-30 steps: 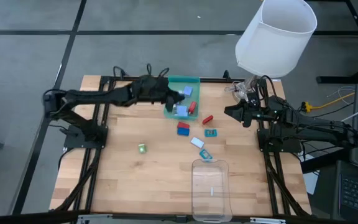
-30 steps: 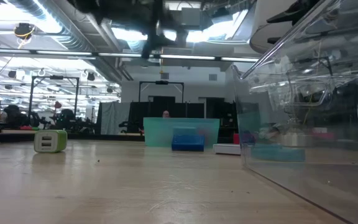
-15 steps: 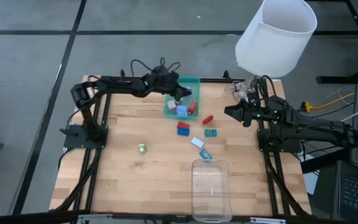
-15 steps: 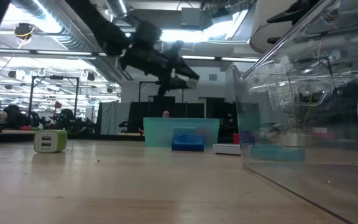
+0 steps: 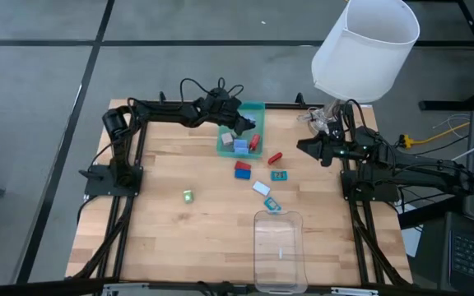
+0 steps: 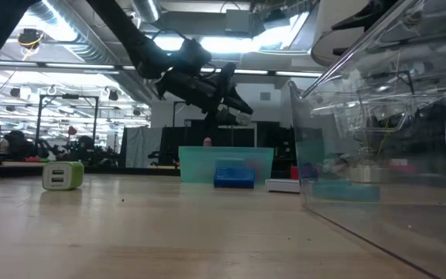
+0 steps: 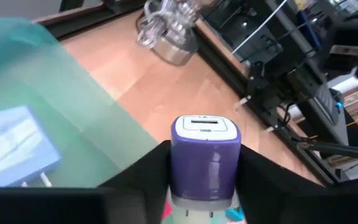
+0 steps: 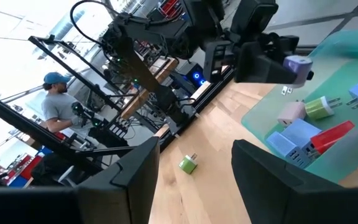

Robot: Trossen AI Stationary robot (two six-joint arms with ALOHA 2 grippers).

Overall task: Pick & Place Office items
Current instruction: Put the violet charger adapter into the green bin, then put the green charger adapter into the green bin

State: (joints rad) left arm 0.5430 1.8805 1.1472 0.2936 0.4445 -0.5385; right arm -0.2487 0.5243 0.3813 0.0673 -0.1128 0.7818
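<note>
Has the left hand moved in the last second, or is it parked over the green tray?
Yes. In the high view the left hand has shifted rightward from the green tray's left edge to above its middle, opening around a purple charger.

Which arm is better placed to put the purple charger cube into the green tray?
Left. The left gripper is opening around the purple charger cube, above the green tray. The right gripper waits open at the table's right edge.

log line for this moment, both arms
left claw: opening around purple charger, above green tray | right claw: open, idle at right edge
</note>
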